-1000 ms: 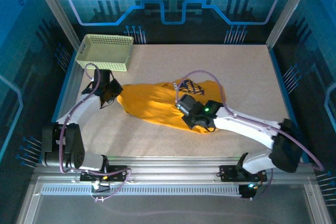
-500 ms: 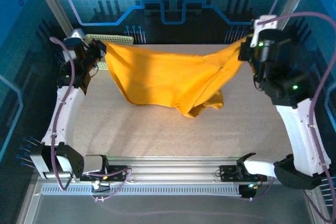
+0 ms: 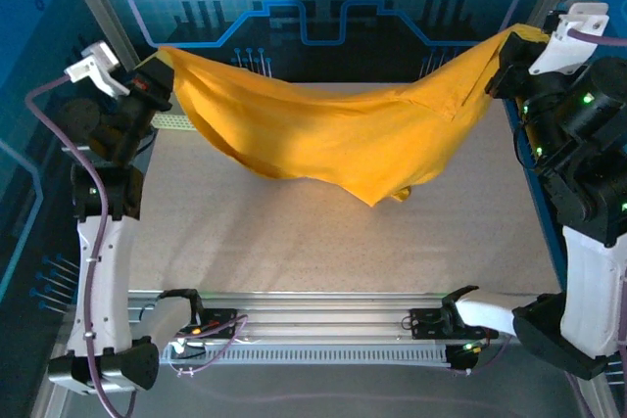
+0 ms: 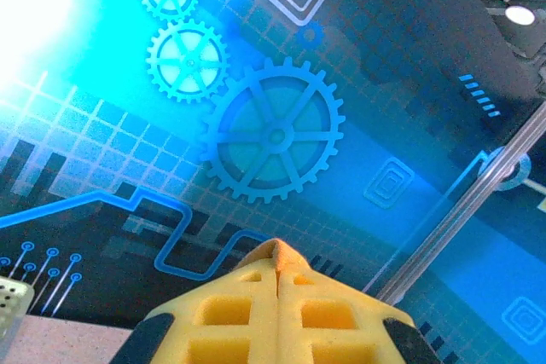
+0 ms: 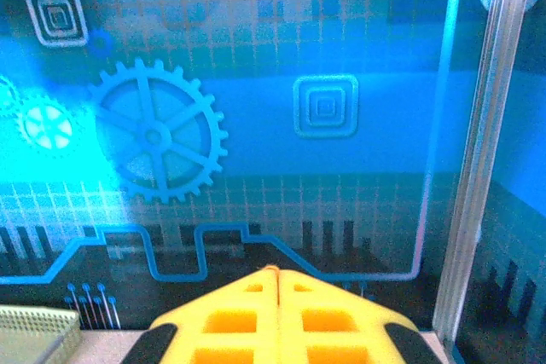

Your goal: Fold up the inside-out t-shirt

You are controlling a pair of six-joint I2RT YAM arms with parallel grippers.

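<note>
Fingers (image 4: pixel 223 317) of yellow latticed plastic on the left gripper (image 4: pixel 277 268) press flat together in the left wrist view, with a small peak of orange cloth pinched at their tips. The right gripper (image 5: pixel 275 277) has the same two yellow pads meeting along a thin seam, closed on a sliver of cloth. In the top view the one inside-out t-shirt (image 3: pixel 343 139) spans the upper half of the frame, slung like a hammock from the upper left corner to the upper right, one end in each of the two grippers. It is soft mustard-orange fabric with its plain side showing, creased in long diagonal folds and sagging to a rounded point just right of centre. Whether that lowest fold touches the speckled beige table (image 3: pixel 294 242) cannot be told. One pale yellow-green mesh basket (image 3: pixel 171 121), rigid and perforated, peeks out under the shirt's left end at the upper left of the table.
</note>
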